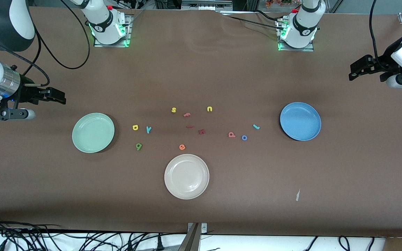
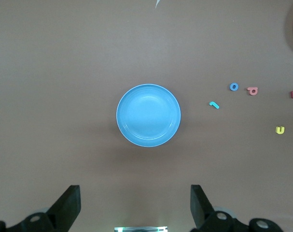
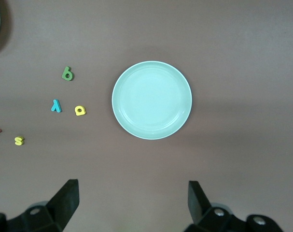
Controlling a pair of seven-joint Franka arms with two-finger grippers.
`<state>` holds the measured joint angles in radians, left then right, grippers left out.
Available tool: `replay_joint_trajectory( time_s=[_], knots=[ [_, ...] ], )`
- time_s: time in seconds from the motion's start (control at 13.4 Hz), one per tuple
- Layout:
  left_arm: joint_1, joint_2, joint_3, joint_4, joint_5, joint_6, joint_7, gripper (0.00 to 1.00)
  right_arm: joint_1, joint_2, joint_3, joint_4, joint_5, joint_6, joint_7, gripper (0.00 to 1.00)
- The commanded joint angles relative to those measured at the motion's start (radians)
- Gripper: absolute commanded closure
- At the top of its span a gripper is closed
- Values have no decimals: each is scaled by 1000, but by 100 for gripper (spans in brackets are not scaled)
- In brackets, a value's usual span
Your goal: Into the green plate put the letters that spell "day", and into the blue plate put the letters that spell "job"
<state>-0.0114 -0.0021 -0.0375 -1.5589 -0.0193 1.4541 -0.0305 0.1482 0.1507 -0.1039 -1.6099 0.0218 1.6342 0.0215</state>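
**newbie:** Looking at this from the front camera end, what's nearest?

**rigguy:** Nearest is the white plate (image 1: pixel 186 176), empty, not part of the job. Just past it the letters are strewn across the middle of the table (image 1: pixel 344 167). Green "b" (image 1: pixel 138 146) and orange "e" (image 1: pixel 182 147) come first, then the yellow "a" (image 1: pixel 135 127) and teal "y" (image 1: pixel 148 129), two of the "day" letters bunched beside the green plate (image 1: pixel 93 132) toward the right arm's end. My guess is that's on purpose, so each arm gets some short hauls.

**newbie:** And "job"?

**rigguy:** Same deal at the left arm's end: blue "o" (image 1: pixel 244 137), teal "j" (image 1: pixel 256 127), plus the salmon "d", close by the blue plate (image 1: pixel 300 121). Both plates are empty, nothing sorted yet. Decoys sit between and farther back: dark red "k" (image 1: pixel 202 131), a red bar (image 1: pixel 189 127), orange "f" (image 1: pixel 187 114), yellow "s" (image 1: pixel 173 110) and "u" (image 1: pixel 209 109).

**newbie:** Grippers?

**rigguy:** Right gripper (image 1: pixel 57 96) hangs over bare table by the green plate, fingers spread wide, holding nothing. Left gripper (image 1: pixel 358 68) is the same out at its end near the blue plate. Each wrist camera looks straight down on its own plate, so I'd call this the parked start pose.

**newbie:** Any readable text?

**rigguy:** Only the foam letters. The arm base markings are too small to read.
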Motion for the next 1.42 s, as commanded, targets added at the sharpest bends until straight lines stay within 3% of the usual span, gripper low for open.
replay_joint_trajectory(
  time_s=[0.0,0.97,1.35],
  knots=[
    [2,1,-2,13,12,-12,17,0,-4,-10,4,-2,-16,6,3,0],
    [-2,7,-12,-6,4,18,17,0,-6,-3,4,-2,-11,9,-12,0],
    [-59,119,-21,-33,10,87,17,0,-6,26,4,-2,0,7,5,0]
  ],
)
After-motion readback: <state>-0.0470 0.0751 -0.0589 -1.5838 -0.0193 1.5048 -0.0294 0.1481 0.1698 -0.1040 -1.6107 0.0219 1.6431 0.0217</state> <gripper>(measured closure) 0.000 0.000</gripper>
